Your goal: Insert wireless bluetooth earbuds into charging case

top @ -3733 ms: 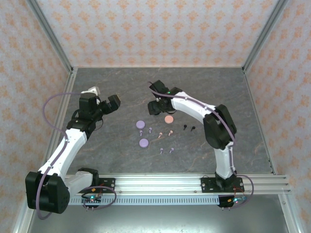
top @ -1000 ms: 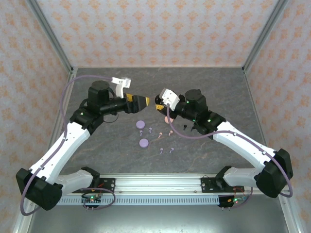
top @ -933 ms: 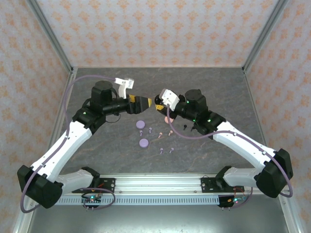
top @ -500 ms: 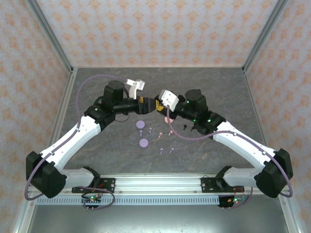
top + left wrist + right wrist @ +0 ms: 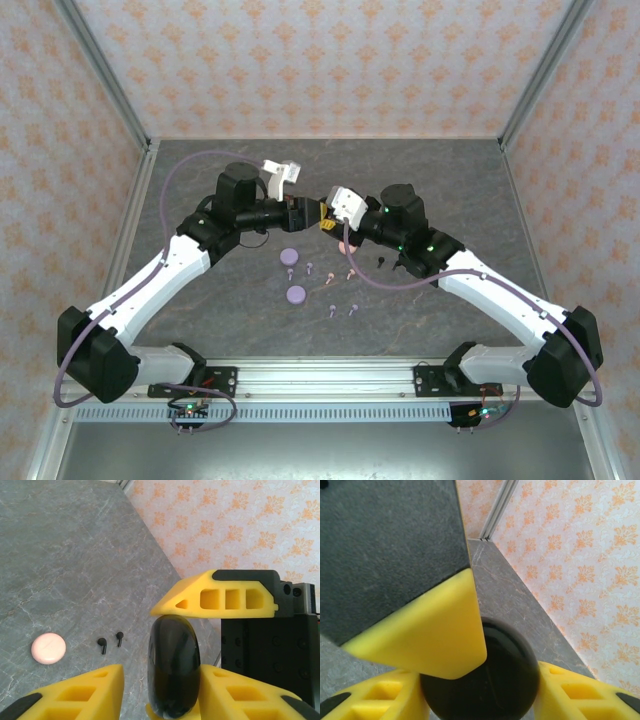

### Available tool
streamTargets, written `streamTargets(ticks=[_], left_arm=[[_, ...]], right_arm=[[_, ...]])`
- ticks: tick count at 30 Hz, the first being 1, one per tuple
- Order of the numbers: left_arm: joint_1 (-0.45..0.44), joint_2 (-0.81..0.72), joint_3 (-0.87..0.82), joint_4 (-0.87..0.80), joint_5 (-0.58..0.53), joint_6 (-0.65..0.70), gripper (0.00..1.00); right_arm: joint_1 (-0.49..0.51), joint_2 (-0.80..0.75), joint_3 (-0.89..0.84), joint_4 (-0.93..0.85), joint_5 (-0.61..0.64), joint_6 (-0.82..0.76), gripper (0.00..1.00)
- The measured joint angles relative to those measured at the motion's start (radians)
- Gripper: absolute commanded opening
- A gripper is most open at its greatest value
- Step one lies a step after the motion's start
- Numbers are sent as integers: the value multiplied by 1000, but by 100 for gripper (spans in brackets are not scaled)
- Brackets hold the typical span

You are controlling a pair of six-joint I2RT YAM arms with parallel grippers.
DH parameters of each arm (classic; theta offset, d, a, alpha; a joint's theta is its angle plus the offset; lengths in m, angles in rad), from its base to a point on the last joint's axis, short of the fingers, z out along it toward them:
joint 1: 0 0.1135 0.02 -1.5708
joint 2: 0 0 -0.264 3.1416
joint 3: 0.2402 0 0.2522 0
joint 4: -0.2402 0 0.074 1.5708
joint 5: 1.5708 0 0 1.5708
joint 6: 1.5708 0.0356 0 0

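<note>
Case-prep step, prob.: black case point(image 5: 172, 670) clamped in R gripper point(image 5: 323, 214) mid-air, upper centre of top view, L gripper point(image 5: 303, 212) jaws flanking it w/ gap one side, buds point(image 5: 332, 310) loose on table point(image 5: 450, 180) below centre; next needs firm L grip, lid opened.

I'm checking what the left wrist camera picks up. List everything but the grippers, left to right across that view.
pink disc → black earbud → second black earbud → black case
</note>
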Motion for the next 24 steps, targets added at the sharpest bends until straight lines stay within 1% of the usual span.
streamTargets(ticks=[3, 6, 24], left_arm=[[-2, 0, 8, 0, 4, 2, 37], [-2, 0, 9, 0, 6, 2, 36], [-2, 12, 9, -11, 7, 18, 37]], right_arm=[[0, 2, 0, 0, 0, 0, 50], [0, 4, 0, 0, 0, 2, 50], [0, 15, 0, 16, 1, 23, 50]])
